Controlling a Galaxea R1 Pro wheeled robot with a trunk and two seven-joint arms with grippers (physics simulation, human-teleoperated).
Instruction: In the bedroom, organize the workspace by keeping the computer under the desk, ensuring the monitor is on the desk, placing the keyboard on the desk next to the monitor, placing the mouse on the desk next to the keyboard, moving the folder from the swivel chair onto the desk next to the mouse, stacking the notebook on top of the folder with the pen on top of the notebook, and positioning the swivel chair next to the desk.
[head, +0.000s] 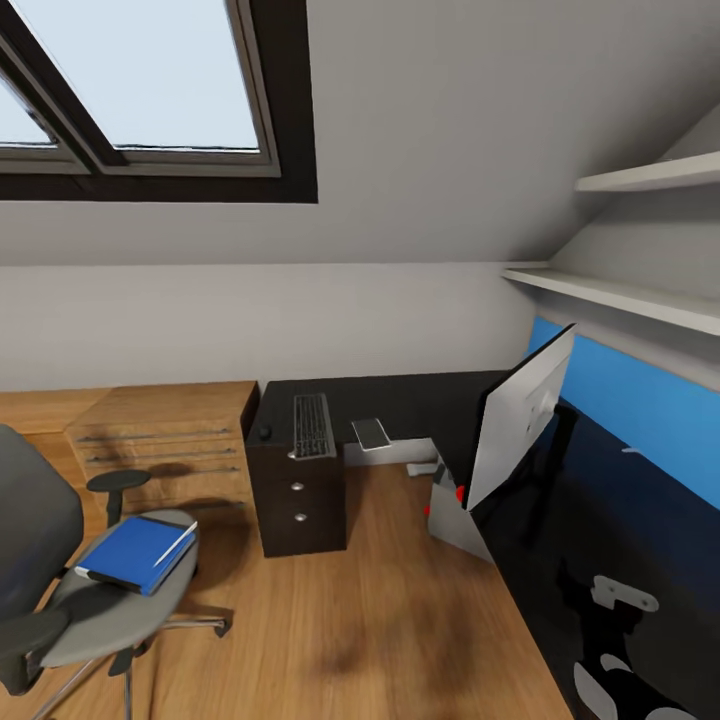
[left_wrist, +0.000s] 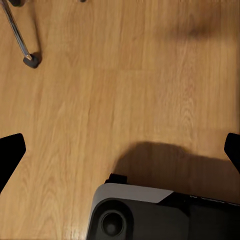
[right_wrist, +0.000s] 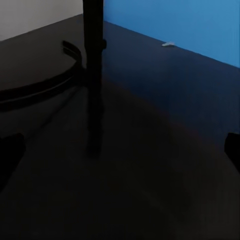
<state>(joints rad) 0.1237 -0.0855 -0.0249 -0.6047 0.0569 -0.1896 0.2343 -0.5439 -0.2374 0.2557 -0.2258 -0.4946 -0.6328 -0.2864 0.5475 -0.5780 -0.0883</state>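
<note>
Head view, L to R: swivel chair (head: 60, 590) at lower left, grey padded seat & back, round black armrest, chrome legs, partly cut off by the frame edge. On its seat lies the folder (head: 132, 553), bright blue w/ white page edges; a slim white pen (head: 176, 543) rests on the folder's right edge. Behind it, a light-wood drawer unit (head: 165, 435) against the wall. Next, the counter (head: 400, 400), black-topped, L-shaped, w/ a black drawer block under its left end. At that left end: small dark mouse (head: 264, 432), then keyboard (head: 312, 426), dark grey w/ black keys, lying lengthwise. Notebook (head: 371, 433), small, grey, sits at the counter's front edge, near the keyboard. Under the inner corner, computer (head: 455, 520), light grey w/ red dot, mostly hidden by the top. Monitor (head: 520, 420) stands on the right wing, silver back showing, seen edge-on, red dot at lower corner. Blue wall panel (head: 640, 400) behind.

Left wrist view: wood floor (left_wrist: 125, 90), a chair castor, dark fingers (left_wrist: 10, 155) spread wide apart, nothing between. Right wrist view: monitor foot & stem on the dark counter, fingers (right_wrist: 232, 147) likewise spread, holding nothing.
</note>
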